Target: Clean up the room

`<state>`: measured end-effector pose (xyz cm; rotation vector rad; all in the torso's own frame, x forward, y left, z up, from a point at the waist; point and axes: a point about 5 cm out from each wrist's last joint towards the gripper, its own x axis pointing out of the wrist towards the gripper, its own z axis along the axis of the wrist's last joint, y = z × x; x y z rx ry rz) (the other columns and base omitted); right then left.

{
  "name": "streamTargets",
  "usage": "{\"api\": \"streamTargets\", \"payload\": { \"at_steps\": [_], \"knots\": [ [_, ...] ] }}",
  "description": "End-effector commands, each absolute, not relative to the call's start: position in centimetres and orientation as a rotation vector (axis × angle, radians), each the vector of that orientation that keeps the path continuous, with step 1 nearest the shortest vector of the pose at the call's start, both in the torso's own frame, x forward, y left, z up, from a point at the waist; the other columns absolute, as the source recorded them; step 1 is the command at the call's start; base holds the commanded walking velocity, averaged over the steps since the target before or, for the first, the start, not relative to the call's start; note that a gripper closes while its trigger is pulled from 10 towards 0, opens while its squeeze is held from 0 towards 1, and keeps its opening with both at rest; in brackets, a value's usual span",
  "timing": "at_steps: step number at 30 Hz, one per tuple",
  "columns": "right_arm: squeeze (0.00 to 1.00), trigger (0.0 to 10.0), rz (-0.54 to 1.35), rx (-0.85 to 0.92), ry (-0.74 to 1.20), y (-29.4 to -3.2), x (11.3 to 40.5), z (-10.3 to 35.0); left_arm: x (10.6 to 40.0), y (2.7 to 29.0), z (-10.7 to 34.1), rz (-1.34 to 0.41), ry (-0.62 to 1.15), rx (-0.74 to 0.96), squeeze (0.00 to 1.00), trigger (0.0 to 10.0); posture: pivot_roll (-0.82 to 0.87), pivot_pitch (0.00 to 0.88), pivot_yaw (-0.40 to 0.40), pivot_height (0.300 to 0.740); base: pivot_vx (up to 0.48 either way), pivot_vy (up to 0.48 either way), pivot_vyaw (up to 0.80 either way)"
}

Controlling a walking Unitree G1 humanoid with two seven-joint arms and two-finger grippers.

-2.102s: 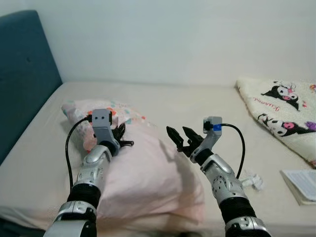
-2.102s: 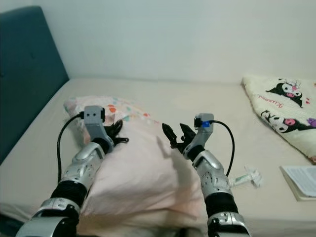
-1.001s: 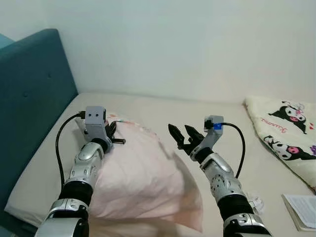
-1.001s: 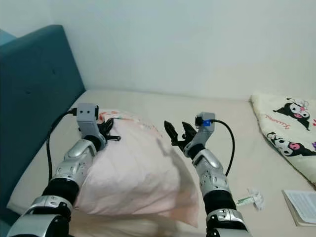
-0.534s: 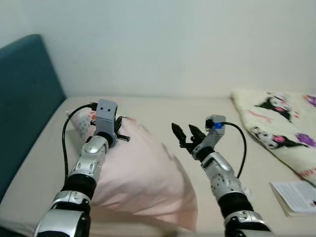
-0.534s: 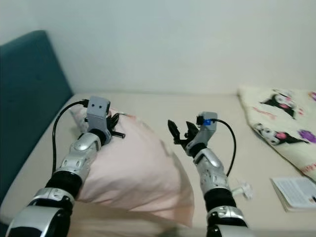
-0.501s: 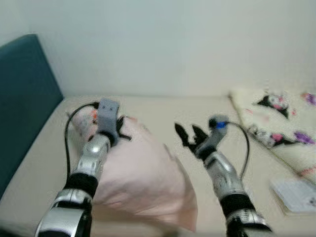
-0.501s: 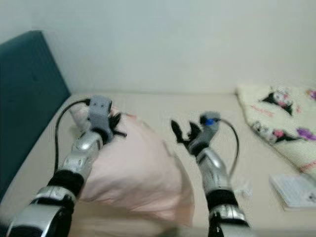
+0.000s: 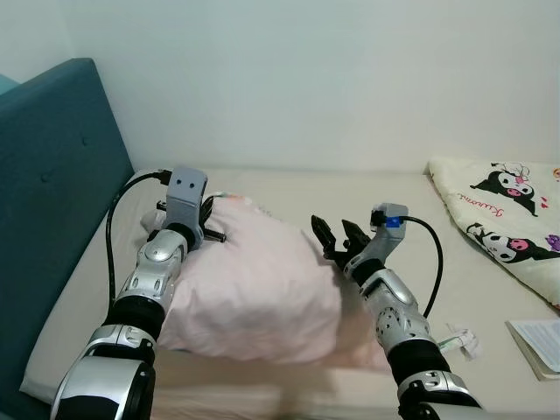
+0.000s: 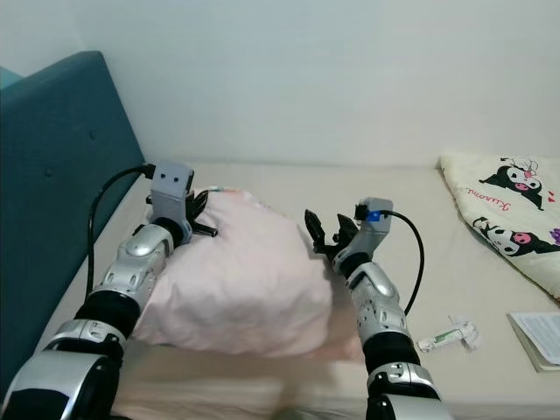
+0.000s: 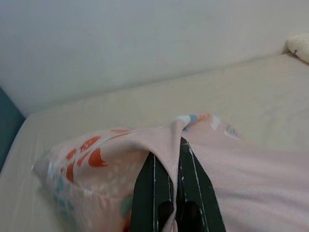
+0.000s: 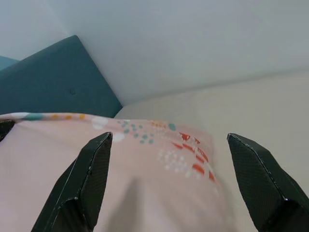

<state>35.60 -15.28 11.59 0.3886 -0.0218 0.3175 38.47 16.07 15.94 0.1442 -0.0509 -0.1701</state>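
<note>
The pillow (image 9: 254, 293) has been lifted higher; left gripper (image 11: 170, 159) fingers pinch only fabric, right gripper (image 10: 325, 236) fingers wide, so it may slip.

A blue headboard (image 9: 44, 201) stands by a white wall (image 9: 306, 79). A cartoon blanket (image 9: 507, 223) lies on the bed.

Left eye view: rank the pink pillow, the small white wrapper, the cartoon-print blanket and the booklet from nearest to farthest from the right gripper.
Measured from the right gripper:
1. Pink pillow, right beside its open fingers, on the robot's left.
2. Small white wrapper, on the mattress to the right, closer to the robot.
3. Cartoon-print blanket, along the right edge, and the white paper booklet, at the lower right: too close to call.
</note>
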Motion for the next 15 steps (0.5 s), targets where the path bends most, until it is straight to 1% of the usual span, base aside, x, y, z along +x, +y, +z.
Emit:
{"api": "streamTargets", "payload": {
  "at_steps": [1, 3, 13, 14, 15],
  "knots": [
    [0.00, 10.0, 0.314, 0.390, -0.025, -15.24, 35.68, 11.57, 38.57, 16.71, 16.97, -0.137, -0.114, 0.151, 0.00, 10.0, -0.08, 0.000, -0.001, 0.740, 0.000, 0.322, 0.00],
    [0.00, 10.0, 0.312, 0.388, -0.027, -15.28, 35.67, 11.58, 38.47, 17.05, 16.73, -0.123, -0.108, 0.147, 0.00, 10.0, -0.08, 0.000, -0.001, 0.740, 0.000, 0.326, 0.00],
    [0.00, 10.0, 0.309, 0.388, -0.028, -15.37, 35.67, 11.58, 38.42, 17.03, 16.76, -0.130, -0.112, 0.148, 0.00, 10.0, -0.08, 0.000, 0.000, 0.740, 0.000, 0.330, 0.00],
    [0.00, 10.0, 0.299, 0.391, -0.029, -15.54, 35.61, 11.49, 38.61, 16.43, 17.40, -0.150, -0.137, 0.155, 0.00, 10.0, -0.08, 0.000, 0.003, 0.740, 0.000, 0.345, 0.00],
    [0.00, 10.0, 0.299, 0.391, -0.029, -15.54, 35.61, 11.49, 38.61, 16.43, 17.40, -0.150, -0.137, 0.155, 0.00, 10.0, -0.08, 0.000, 0.003, 0.740, 0.000, 0.345, 0.00]
  ]
}}
